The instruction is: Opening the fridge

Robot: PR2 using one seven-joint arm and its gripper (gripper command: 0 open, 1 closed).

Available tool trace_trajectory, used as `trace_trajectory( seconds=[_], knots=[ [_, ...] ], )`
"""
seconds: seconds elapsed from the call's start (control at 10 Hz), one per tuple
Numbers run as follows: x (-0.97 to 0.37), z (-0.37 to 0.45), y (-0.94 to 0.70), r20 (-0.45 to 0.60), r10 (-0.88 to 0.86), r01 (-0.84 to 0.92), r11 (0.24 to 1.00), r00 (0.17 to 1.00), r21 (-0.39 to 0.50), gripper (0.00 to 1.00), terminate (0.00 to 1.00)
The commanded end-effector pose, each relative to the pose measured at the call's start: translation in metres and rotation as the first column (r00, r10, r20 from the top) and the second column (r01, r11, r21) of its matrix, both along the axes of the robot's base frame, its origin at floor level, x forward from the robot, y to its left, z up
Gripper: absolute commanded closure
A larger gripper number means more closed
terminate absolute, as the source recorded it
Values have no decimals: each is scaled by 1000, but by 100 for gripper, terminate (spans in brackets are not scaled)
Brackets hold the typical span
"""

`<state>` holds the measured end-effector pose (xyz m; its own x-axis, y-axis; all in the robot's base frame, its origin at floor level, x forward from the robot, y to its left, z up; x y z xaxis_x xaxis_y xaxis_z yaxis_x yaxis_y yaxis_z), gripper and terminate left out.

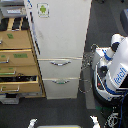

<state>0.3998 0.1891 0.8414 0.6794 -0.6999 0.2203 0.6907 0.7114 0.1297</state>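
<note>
One fridge (59, 35) shut, floor ahead open.

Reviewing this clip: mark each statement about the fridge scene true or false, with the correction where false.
1. The fridge upper door is shut. True.
2. Its two lower drawers are pulled out. False: both sit flush, silver handles facing forward.
3. A wooden cabinet stands at the exterior view's left of the fridge. True.
4. The green-logo sticker is on a lower drawer. False: it is on the upper door.
5. The robot is gripping a drawer handle. False: it stands apart at the exterior view's right; its gripper state cannot be told.
</note>
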Motion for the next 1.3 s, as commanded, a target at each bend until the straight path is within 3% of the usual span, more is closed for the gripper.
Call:
trace_trajectory(
  seconds=[0.1, 0.3, 1.3],
  knots=[
    [5, 4, -7, 6, -4, 4, 1000, 1000, -9, 0, 0],
    [49, 20, -18, -105, 4, -12, 997, 994, -72, 0, 0],
    [162, 80, -70, 2, 38, -37, 991, 999, -130, 0, 0]
  ],
)
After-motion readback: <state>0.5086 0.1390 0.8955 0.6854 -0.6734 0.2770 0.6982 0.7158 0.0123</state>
